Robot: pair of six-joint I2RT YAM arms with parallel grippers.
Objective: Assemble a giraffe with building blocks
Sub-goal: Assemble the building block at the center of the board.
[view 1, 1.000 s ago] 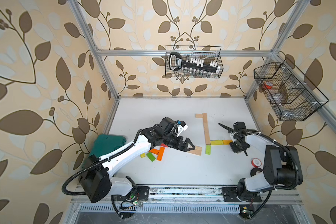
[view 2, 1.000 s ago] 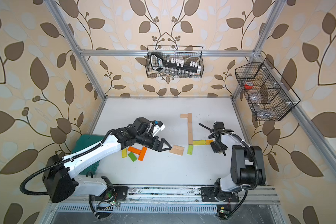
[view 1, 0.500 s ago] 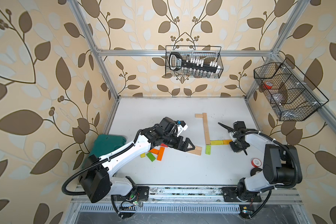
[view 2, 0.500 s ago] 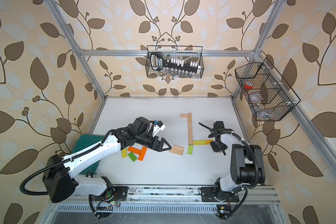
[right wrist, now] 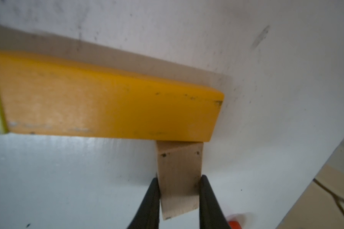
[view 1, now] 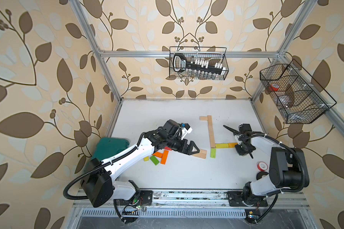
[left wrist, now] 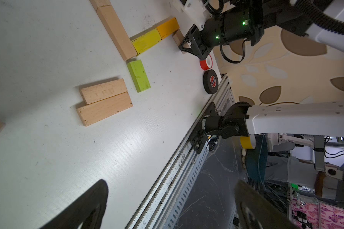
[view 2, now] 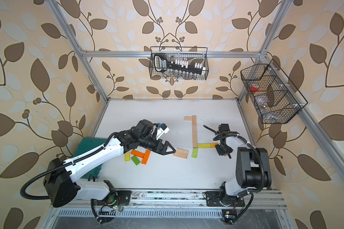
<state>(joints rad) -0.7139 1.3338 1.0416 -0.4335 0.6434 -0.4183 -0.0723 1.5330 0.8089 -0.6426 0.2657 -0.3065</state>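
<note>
**Rear leg at the orange block: right pincer holding**

Item in hand. Short block (right wrist: pixel 179 160), plain wood, pinched across its narrow sides by the right pincer (right wrist: pixel 179 178). Its far end meets the long edge of the orange block (right wrist: pixel 107 95), close to that block's free end; whether touching or just apart, I cannot tell. Its long axis runs square to the orange block and straight out from the pincer.

Figure as laid, flat on the table (view 1: pixel 187 178). Neck (view 1: pixel 211 132): pale blocks end to end, with a head block (view 1: pixel 203 118) beside its far end. Yellow block (view 1: pixel 221 145), then the orange block, run from the neck's near end toward the right arm and form the back. Green block (view 1: pixel 213 153) lies just beside the neck's near end as a front leg.

Stock. Pale pair (left wrist: pixel 104 101): two planks side by side, just ahead of the left pincer (view 1: pixel 196 150), which hangs spread wide and empty. Loose pile (view 1: pixel 161 156) of orange, green, yellow and red pieces beside the left arm.

Also present. Tape rolls (view 1: pixel 262 165) near the right arm's base. Green case (view 1: pixel 109 147) at the table's left edge.

Assessment. Only the right arm is at the leg site; the left is well apart from it. The coming move likely turns on the short block lying square to the back and flush with its edge before the fingers part. A skewed release could nudge the orange block off line.
</note>
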